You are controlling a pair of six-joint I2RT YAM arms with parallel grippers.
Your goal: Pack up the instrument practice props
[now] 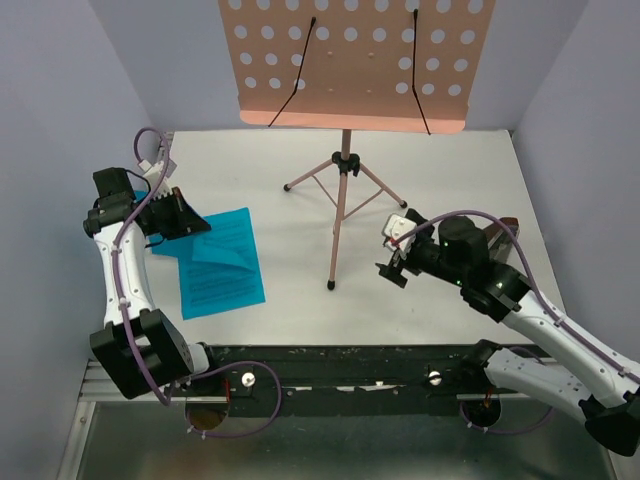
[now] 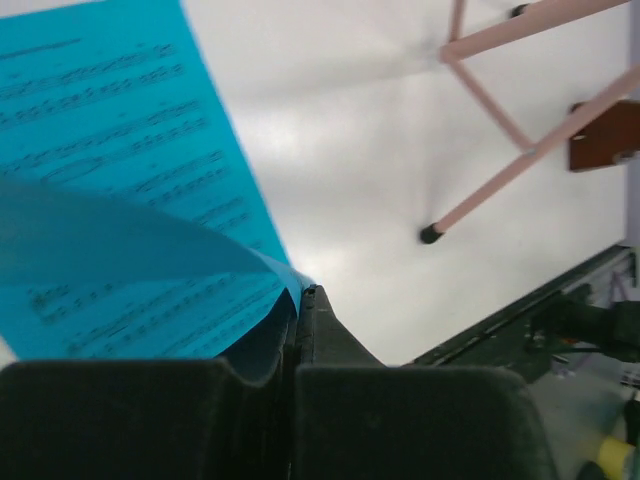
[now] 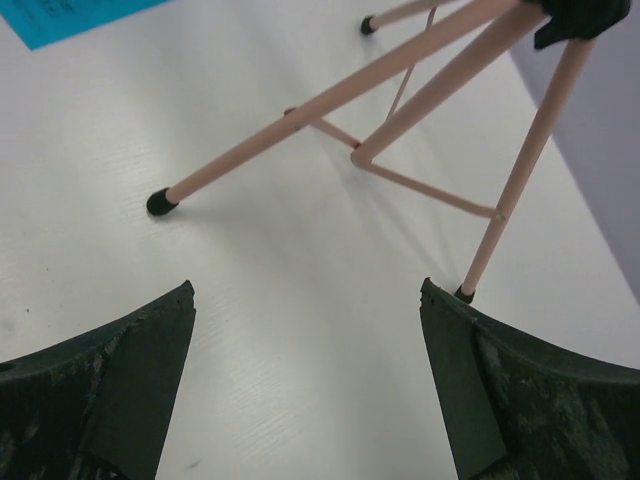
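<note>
Flat on the white table at about nine o'clock, bright blue printed music sheets, top sheet lifted at one corner. Clamped shut on that raised corner, left gripper. Upright toward twelve o'clock from table centre, tall salmon-pink tripod music stand with hole-dotted desk. At three o'clock, partly hidden behind the right arm, small brown metronome. Near the stand's front foot, on its three o'clock side, right gripper, jaws spread wide, gripping nothing.
</note>
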